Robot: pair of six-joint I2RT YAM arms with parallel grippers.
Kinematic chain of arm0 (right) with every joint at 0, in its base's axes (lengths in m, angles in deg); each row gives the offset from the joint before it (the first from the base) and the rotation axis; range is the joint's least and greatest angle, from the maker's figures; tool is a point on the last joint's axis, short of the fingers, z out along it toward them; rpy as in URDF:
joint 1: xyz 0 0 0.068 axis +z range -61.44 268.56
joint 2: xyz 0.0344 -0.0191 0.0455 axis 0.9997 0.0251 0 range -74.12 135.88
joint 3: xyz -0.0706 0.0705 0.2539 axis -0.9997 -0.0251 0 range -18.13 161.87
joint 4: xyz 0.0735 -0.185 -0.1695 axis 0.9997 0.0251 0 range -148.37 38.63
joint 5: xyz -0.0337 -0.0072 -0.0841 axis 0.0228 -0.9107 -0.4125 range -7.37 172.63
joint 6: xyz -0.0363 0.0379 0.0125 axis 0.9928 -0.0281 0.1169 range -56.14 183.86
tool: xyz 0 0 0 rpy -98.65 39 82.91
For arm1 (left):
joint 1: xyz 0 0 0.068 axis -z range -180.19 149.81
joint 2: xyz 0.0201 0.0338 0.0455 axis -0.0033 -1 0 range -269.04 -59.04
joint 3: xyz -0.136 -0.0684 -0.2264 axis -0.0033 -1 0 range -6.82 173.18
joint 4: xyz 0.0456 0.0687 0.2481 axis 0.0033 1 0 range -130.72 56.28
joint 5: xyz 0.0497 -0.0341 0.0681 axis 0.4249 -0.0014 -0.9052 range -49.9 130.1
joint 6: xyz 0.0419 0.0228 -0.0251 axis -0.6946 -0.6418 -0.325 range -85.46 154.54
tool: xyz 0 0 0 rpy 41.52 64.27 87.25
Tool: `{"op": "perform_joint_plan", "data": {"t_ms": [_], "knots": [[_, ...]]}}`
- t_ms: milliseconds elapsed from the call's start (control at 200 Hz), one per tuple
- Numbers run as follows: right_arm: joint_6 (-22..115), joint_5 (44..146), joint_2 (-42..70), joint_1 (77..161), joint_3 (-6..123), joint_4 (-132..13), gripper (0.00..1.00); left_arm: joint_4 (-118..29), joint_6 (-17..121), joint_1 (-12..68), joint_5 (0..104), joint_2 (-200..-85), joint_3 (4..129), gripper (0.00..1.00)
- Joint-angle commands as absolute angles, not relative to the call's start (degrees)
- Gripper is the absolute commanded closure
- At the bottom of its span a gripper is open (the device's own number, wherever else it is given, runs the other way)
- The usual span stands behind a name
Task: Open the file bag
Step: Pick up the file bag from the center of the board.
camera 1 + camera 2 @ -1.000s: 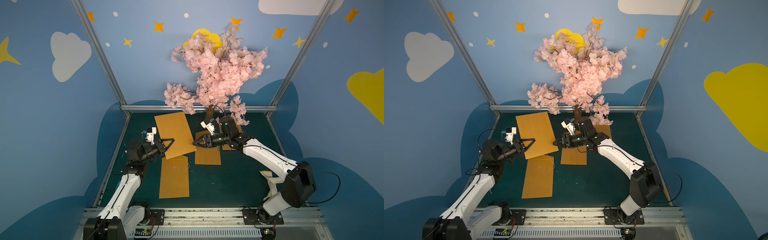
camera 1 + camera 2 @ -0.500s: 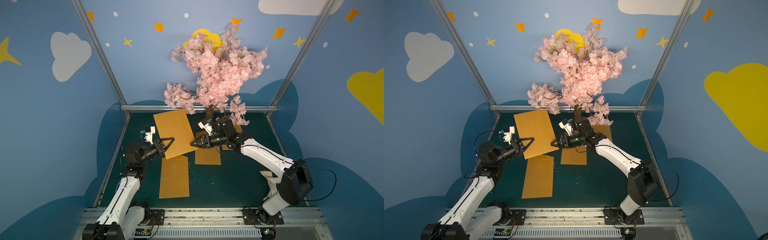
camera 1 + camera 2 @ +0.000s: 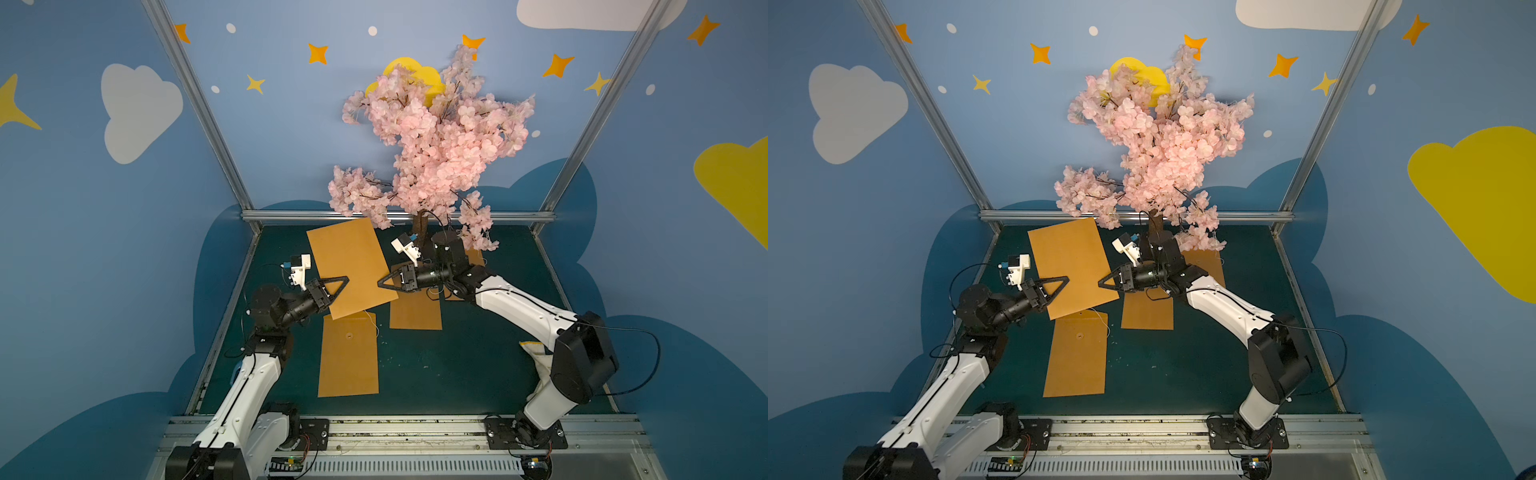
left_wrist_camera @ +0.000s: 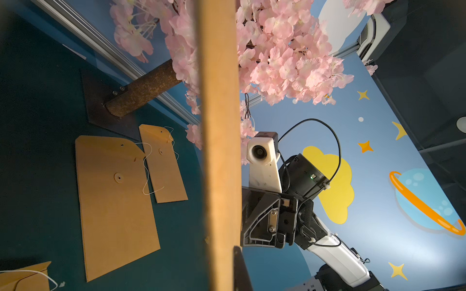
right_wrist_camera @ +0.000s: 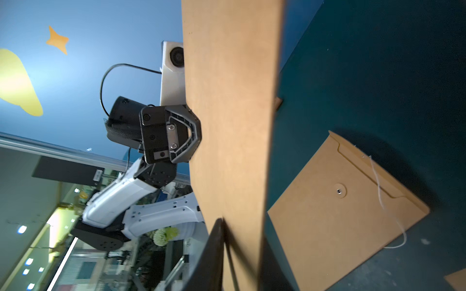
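Moved since a second ago: right black parallel gripper [image 3: 380,285], then gaping and just short of the bag, now pinched shut on the right edge of the raised tan kraft-paper file bag [image 3: 353,266]. The bag is otherwise nearly where it was.

Item 1, left black parallel gripper [image 3: 345,279]: clamped on the same bag's left edge, low on that side.

Item 2, file bag: held off the dark green table mat [image 3: 457,365] at the centre of both top views. It is tilted, with a plain face toward the camera head, and shows edge-on in both wrist views. Closure not visible.

Item 3, second tan string-tie file bag [image 3: 349,357]: flat on the mat, lower centre, white string loose.

Item 4, third tan file bag [image 3: 415,311]: flat, just right of item 3, partly behind the right gripper.

Item 5, fourth tan file bag [image 3: 1204,264]: flat, partly hidden under the pink artificial blossom tree [image 3: 432,145], upper centre.
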State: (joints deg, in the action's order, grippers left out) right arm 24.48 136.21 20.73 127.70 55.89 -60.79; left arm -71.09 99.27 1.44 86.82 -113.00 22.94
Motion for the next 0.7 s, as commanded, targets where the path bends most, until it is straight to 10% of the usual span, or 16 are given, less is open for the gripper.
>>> {"op": "perform_joint_plan", "data": {"t_ms": [0,165,305,691], "knots": [[24.43,138.11,21.16,128.33,56.12,-63.73,1.00,-70.66,98.44,1.75,87.34,-113.17,23.49,0.83],[29.66,135.11,20.24,127.87,57.47,-57.04,1.00,-58.16,92.41,1.58,85.54,-111.81,27.50,0.37],[37.59,130.73,19.02,127.43,61.15,-44.85,1.00,-46.67,86.71,1.37,80.61,-109.30,30.12,0.21],[53.40,109.35,16.47,131.50,70.36,-17.98,1.00,-16.70,72.37,1.44,62.33,-110.82,44.79,0.17]]}}
